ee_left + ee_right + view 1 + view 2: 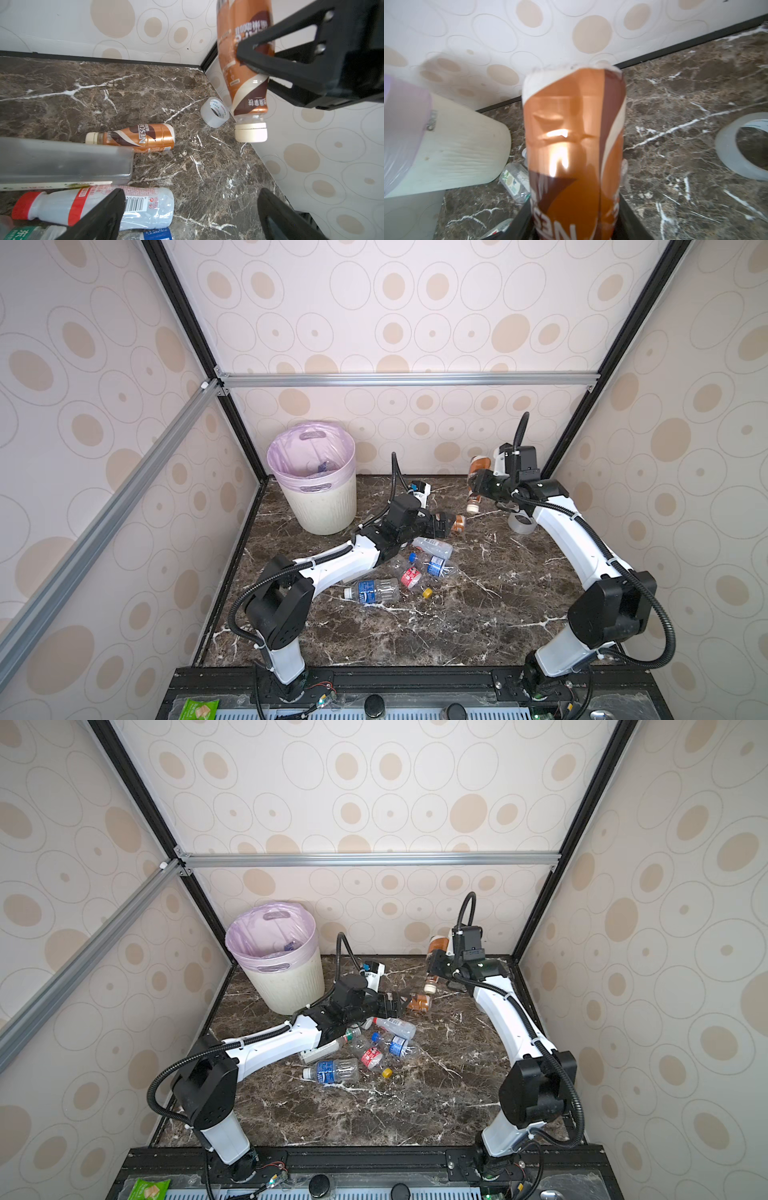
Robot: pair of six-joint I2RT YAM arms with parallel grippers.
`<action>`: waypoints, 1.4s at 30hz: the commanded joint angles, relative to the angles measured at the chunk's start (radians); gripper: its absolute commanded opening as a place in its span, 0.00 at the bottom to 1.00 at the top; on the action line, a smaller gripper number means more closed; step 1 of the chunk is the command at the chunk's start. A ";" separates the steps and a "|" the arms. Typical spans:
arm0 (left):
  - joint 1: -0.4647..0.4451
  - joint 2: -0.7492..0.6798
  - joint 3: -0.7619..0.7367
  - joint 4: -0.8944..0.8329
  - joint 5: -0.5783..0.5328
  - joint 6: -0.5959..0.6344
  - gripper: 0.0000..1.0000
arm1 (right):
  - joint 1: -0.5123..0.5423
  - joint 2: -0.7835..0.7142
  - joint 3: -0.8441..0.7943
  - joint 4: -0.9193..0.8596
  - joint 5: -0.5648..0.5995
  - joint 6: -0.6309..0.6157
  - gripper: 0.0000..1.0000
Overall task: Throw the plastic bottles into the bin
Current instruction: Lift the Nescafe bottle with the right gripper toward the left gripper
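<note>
In both top views the bin [328, 510] stands in the far left corner of the table [478, 614]. The right gripper [478, 484] is raised above the far right part of the table. Its jaws pinch a brown bottle [476, 466] around the middle, with the cap down. The left gripper [449, 525] is raised near the middle of the table with its jaws spread, higher than a second brown bottle [459, 523] that lies on the table. Several clear bottles [374, 591] lie near the left arm, well apart from the bin. A tape roll [521, 526] sits under the right arm.

In the left wrist view the spread jaws hold nothing. The second brown bottle [141, 138] lies ahead of them, apart from them. A red-capped bottle [93, 205] lies partly behind one finger.

In the right wrist view the brown bottle [575, 145] fills the middle and its wrap is dented. The bin [456, 145] is beyond it.
</note>
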 commanded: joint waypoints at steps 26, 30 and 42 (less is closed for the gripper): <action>-0.007 -0.033 -0.022 0.187 0.019 -0.114 0.66 | 0.173 -0.101 -0.088 0.139 0.026 0.148 0.48; -0.006 -0.036 -0.029 0.199 0.010 -0.119 0.66 | 0.176 -0.103 -0.088 0.145 0.021 0.154 0.48; -0.007 -0.035 -0.055 0.221 0.005 -0.133 0.52 | 0.185 -0.103 -0.107 0.182 -0.003 0.178 0.48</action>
